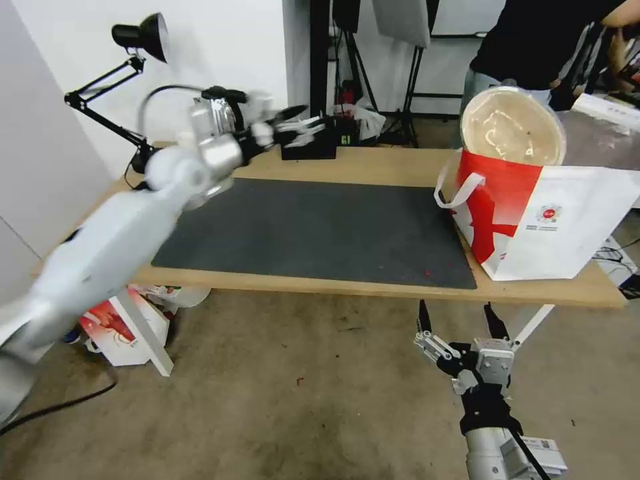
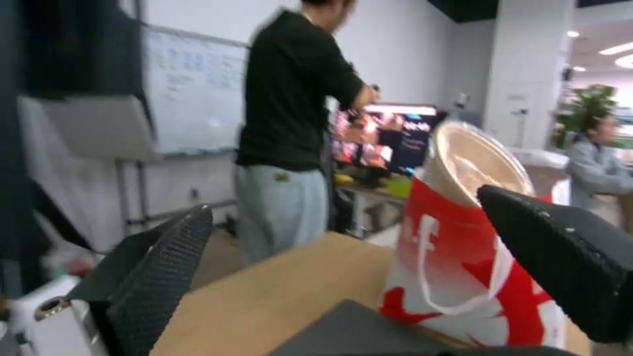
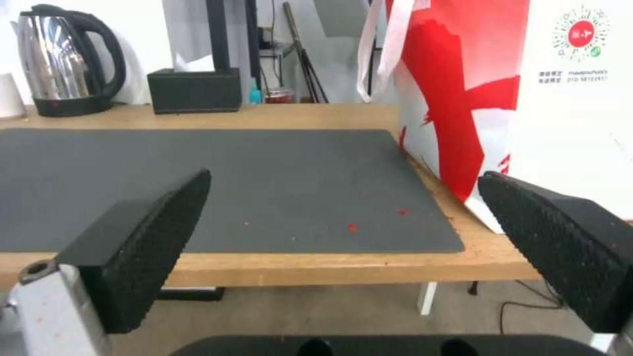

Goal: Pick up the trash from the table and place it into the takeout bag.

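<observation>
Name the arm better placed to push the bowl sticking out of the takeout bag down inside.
Probably the left. The left gripper, open, is raised above the table, level with the bowl protruding from the takeout bag. The right gripper, open, is in front of the table edge.

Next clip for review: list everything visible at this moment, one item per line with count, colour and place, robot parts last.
takeout bag: 1, white with red splash print, on the table's right end
beige bowl: 1, tilted, sticking out of the bag's top
table: 1, light wood, white legs
mat: 1, dark grey, on the table, a few red specks near its front right corner
tissue box: 1, black, at the table's back edge
kettle: 1, steel with black handle, back of the table
desk lamp: 1, black, back left corner
printed package: 1, white and red, on the floor under the table
left gripper: open, empty, raised over the table's back
right gripper: open, empty, low before the table's front edge
</observation>
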Available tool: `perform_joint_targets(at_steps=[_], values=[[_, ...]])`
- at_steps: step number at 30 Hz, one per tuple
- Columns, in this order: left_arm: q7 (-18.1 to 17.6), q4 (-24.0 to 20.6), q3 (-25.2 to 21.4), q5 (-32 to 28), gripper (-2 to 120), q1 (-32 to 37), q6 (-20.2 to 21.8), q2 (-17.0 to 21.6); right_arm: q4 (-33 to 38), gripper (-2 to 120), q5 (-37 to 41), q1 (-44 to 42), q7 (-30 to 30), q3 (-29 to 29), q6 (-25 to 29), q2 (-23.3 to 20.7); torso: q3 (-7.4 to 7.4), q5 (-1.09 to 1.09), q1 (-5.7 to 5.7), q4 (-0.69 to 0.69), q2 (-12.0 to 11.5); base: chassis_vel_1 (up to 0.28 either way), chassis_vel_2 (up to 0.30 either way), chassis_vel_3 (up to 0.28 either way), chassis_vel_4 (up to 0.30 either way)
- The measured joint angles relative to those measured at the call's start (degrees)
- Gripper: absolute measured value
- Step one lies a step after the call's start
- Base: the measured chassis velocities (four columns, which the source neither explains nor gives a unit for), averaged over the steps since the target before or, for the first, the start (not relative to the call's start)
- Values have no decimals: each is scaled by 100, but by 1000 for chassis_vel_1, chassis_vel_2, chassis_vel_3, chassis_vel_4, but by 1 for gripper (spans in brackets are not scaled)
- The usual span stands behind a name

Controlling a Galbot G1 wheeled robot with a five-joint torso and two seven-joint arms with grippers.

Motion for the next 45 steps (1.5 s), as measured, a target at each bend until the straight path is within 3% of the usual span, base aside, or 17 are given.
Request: perform_joint_targets(at_steps=[2, 4, 5, 6, 9, 10, 13, 18, 19, 22, 25, 27, 28, 31, 34, 39, 45], values=[[-27, -103, -177, 27, 100, 167, -11, 55, 0, 100, 0, 0, 0, 0, 0, 0, 0, 2, 0, 0, 0, 0, 0, 0, 0], [-342, -759, -1155, 445, 100, 1302, -259, 365, 0, 100, 0, 0, 0, -1, 0, 0, 0, -2, 0, 5, 0, 0, 0, 0, 0], [-342, -759, -1155, 445, 100, 1302, -259, 365, 0, 100, 0, 0, 0, -1, 0, 0, 0, -2, 0, 5, 0, 0, 0, 0, 0], [-393, -928, -1482, 696, 100, 1694, -373, 432, 0, 100, 0, 0, 0, -1, 0, 0, 0, -3, 0, 4, 0, 0, 0, 0, 0], [-640, -1635, -2896, 1336, 100, 3294, -576, 516, 0, 100, 0, 0, -1, -1, 0, 0, 0, -1, 0, 7, 0, 0, 0, 0, 0], [-640, -1635, -2896, 1336, 100, 3294, -576, 516, 0, 100, 0, 0, -1, -1, 0, 0, 0, -1, 0, 7, 0, 0, 0, 0, 0], [-866, -2263, -4063, 1761, 100, 4631, -743, 309, 0, 100, 0, 0, 0, 0, 0, 0, -1, -1, 0, 5, 1, 0, 0, 0, 0], [-1052, -2768, -4758, 2167, 100, 5489, -753, -141, 0, 100, 0, 0, 0, 0, 0, 0, 0, 0, -1, 4, 1, 0, 0, 0, 0], [-1052, -2768, -4758, 2167, 100, 5489, -753, -141, 0, 100, 0, 0, 0, 0, 0, 0, 0, 0, -1, 4, 1, 0, 0, 0, 0], [-1308, -3176, -5036, 2549, 100, 6013, -771, -724, 0, 100, 0, 0, 0, -1, 0, 0, 0, 0, 0, 2, 1, 0, 0, 0, 0], [-1458, -3285, -5059, 2673, 100, 6131, -797, -934, 0, 100, 0, 0, -1, -1, 0, 1, 0, 1, 0, 2, 1, 0, 0, 0, 0], [-1847, -3481, -5083, 3292, 100, 6491, -1110, -1496, 0, 100, 0, 0, 0, 0, 0, -1, 0, -2, 0, 3, 1, 0, 0, 0, 0], [-1847, -3481, -5083, 3292, 100, 6491, -1110, -1496, 0, 100, 0, 0, 0, 0, 0, -1, 0, -2, 0, 3, 1, 0, 0, 0, 0], [-1959, -3674, -5181, 3882, 100, 6902, -1395, -1976, 0, 100, 0, 0, 0, -1, 0, 0, 0, 0, 1, 4, 1, 0, 0, 0, 0], [-2006, -3773, -5183, 3970, 100, 7054, -1425, -2121, 0, 100, 0, 0, 0, -1, 0, 0, 0, 0, 0, 4, 1, 0, 0, 0, 0], [-2363, -3647, -4505, 4348, 100, 7386, -1814, -2523, 0, 100, 0, 0, 0, 0, 0, 0, 1, 0, 1, 3, -1, 0, 0, 0, 0], [-2524, -3417, -4028, 4837, 100, 7492, -1981, -2835, 0, 100, 0, 0, 0, -1, 0, 0, 1, -1, 2, 3, -1, 0, 0, 0, 0]])
